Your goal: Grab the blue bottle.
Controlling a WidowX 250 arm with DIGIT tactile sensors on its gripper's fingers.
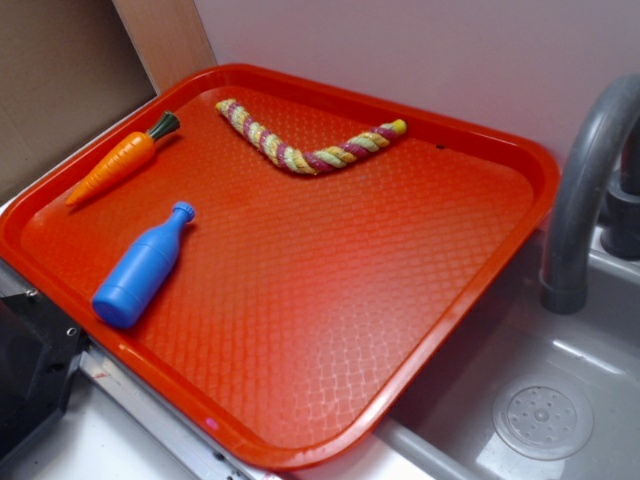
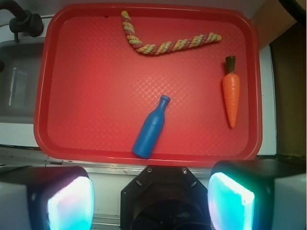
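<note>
Lying flat on the red tray (image 1: 520, 170): the blue bottle (image 1: 141, 268), near the tray's edge closest to the arm in the wrist view. Running its long axis diagonally, cap aiming toward the tray's middle and the twisted rope toy (image 1: 305, 140), base toward the rim. Resting well apart, alongside one tray edge: the orange toy carrot (image 1: 112, 168), green top toward the rope's side. Hanging above the tray's near edge, gripper (image 2: 151, 199) spread wide, fingers (image 2: 230, 199) holding nothing. Standing beside the tray: a grey sink faucet (image 1: 585, 170).
</note>
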